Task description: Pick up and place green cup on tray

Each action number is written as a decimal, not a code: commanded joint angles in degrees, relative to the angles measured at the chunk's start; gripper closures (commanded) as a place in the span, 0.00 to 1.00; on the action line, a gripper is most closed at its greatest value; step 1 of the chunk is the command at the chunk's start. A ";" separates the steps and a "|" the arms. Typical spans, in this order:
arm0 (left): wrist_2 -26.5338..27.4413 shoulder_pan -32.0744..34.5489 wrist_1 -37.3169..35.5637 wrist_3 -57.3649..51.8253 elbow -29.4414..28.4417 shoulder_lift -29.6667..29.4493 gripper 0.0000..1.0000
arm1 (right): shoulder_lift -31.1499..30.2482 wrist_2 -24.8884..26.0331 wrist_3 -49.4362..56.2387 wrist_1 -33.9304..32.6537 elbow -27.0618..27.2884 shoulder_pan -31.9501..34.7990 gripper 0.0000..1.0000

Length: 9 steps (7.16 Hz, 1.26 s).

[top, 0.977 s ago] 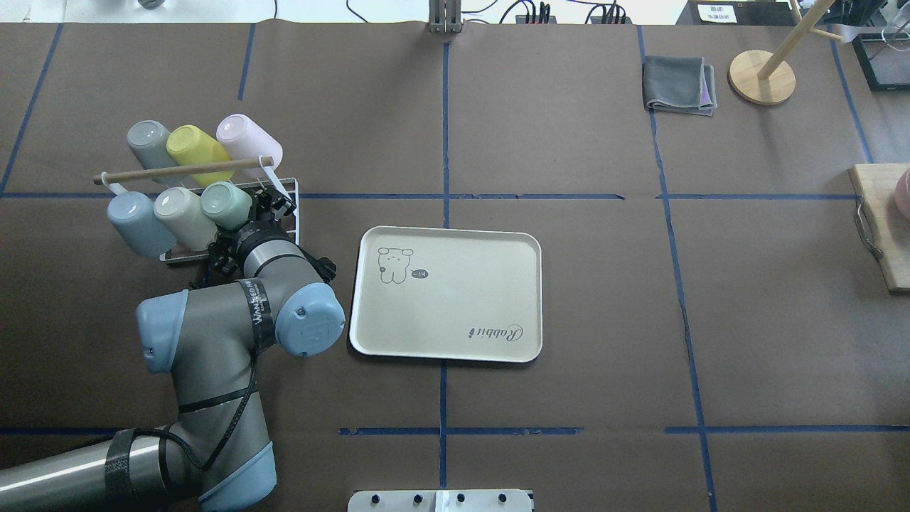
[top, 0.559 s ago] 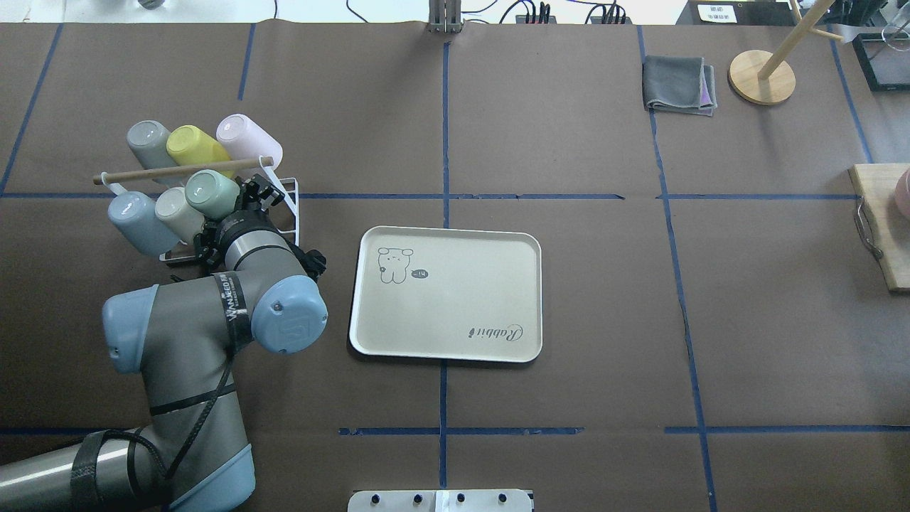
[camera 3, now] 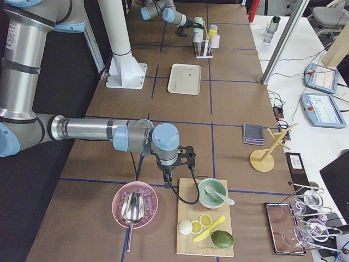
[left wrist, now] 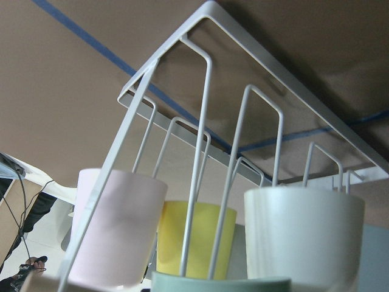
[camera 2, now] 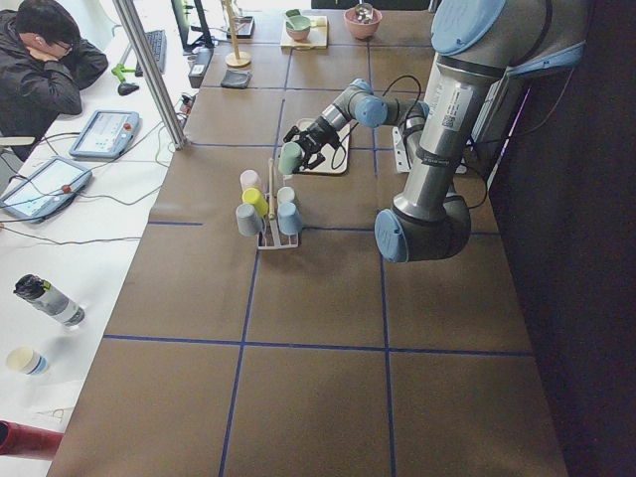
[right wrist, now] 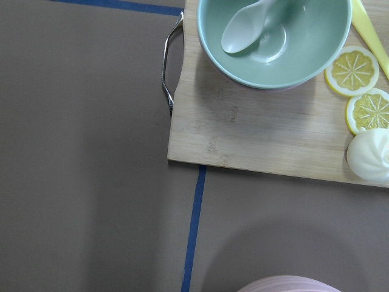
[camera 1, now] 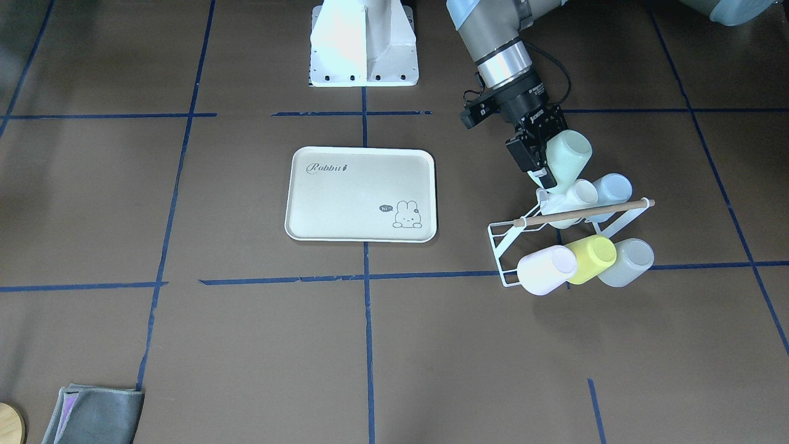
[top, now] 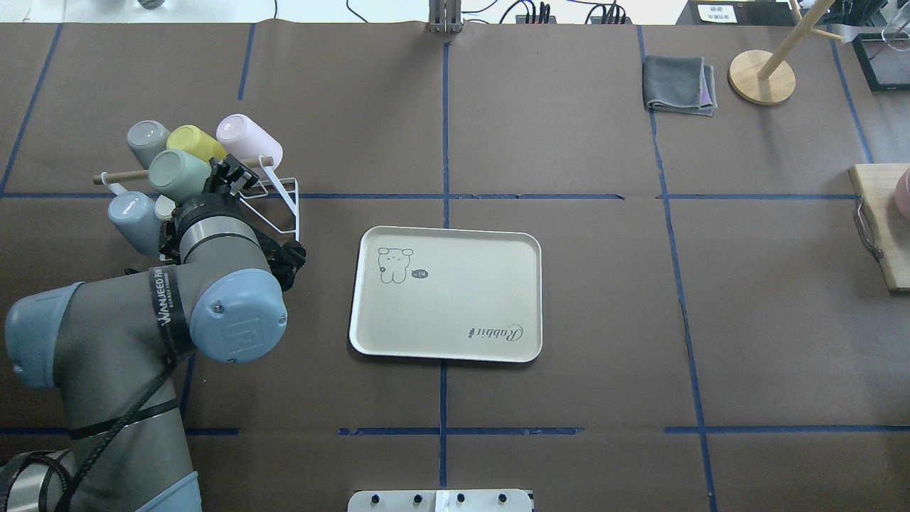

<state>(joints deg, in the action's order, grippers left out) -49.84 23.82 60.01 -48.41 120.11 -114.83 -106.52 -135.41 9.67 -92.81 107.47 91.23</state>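
Observation:
My left gripper [top: 215, 178] is shut on the pale mint-green cup [top: 178, 174] near its rim and holds it tilted above the white wire rack [top: 283, 206], clear of the pegs. In the front view the gripper [camera 1: 541, 152] and the green cup [camera 1: 568, 158] hang over the rack's far row. The cup's rim [left wrist: 219, 283] shows at the bottom of the left wrist view. The cream Rabbit tray [top: 462, 306] lies empty to the left of the rack, also in the front view [camera 1: 360, 203]. My right gripper [camera 3: 175, 167] hovers by a cutting board far away; it is open.
The rack holds a grey cup [top: 146, 137], yellow cup [top: 193, 142], pink cup [top: 245, 136], blue cup [top: 131, 217] and cream cup [top: 165, 207]. A folded grey cloth [top: 679, 84] and wooden stand [top: 762, 77] sit far right. A wooden board [right wrist: 261, 134] carries a green bowl [right wrist: 276, 36].
My left gripper has lifted the green cup off its rack peg and carried it up and to the left in the overhead view. The arm's elbow swung left.

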 commanded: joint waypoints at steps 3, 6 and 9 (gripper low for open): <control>-13.76 5.17 1.06 21.46 7.93 -1.53 0.43 | 0.44 0.15 0.00 0.00 -0.24 0.00 0.00; -22.22 5.88 10.78 43.89 8.30 -2.06 0.40 | 0.44 0.15 0.00 -0.09 -0.24 0.00 0.00; -25.82 5.62 21.94 63.45 8.13 -1.98 0.53 | 0.44 0.06 0.00 -0.09 -0.16 0.00 0.00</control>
<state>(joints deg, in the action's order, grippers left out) -74.16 29.50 76.75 6.62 128.31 -116.85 -106.09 -135.34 9.67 -92.90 107.30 91.23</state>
